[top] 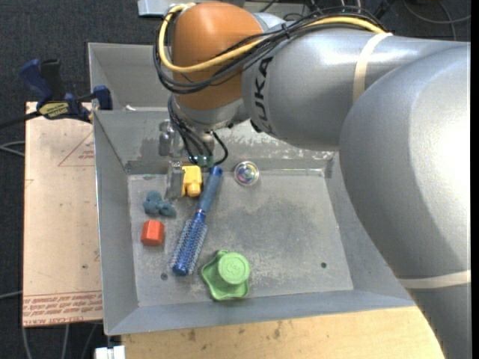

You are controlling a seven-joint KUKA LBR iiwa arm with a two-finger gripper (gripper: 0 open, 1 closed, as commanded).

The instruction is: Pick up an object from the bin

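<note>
My gripper (pixel 177 182) reaches down near the bin's back left, under the arm's orange cover. A small yellow block (pixel 192 180) lies right beside it, on its right, touching or nearly so. A blue hairbrush (pixel 196 226) lies slantwise, its handle end up by the yellow block and its bristled head toward the front. A small blue-grey lump (pixel 159 205) sits just left of and below the gripper. An orange-red block (pixel 152 232) lies in front of that.
A shiny silver ball (pixel 245 173) rests by the back wall, right of the brush handle. A green round lid-like thing (pixel 226 276) lies near the front wall. The big arm spans the bin's right and back.
</note>
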